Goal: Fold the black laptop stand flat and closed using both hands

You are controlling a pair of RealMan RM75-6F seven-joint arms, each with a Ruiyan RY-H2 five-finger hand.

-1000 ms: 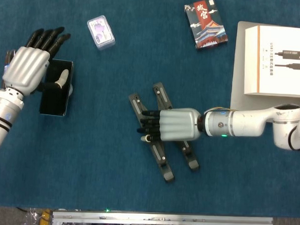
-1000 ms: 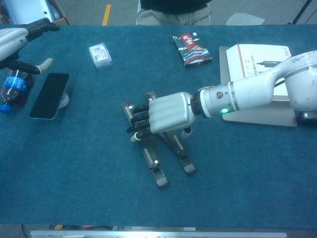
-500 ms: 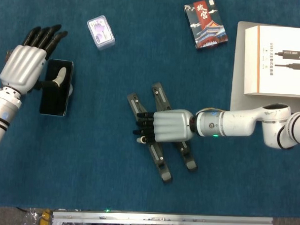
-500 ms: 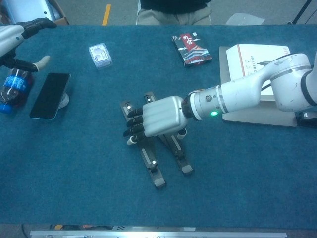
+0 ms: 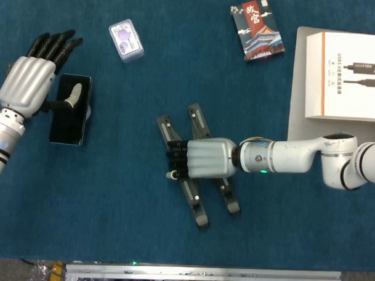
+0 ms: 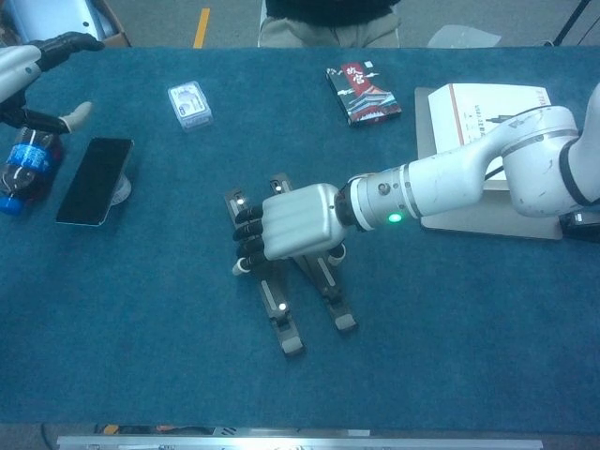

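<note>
Head view shows the right robot hand (image 5: 202,157) lying palm-down across the black laptop stand (image 5: 195,196) mid-counter (image 5: 110,224), fingers curled over one rail; whether it truly grips I cannot tell. The left robot hand (image 5: 29,85) hovers open, well apart. Pushing one-handed risks sliding the stand rather than folding it.

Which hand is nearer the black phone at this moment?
Left. The left hand hovers over the black phone at the table's left side, while the right hand lies on the laptop stand mid-table.

"故宫" on the red-and-black card box (image 5: 257,29).
</note>
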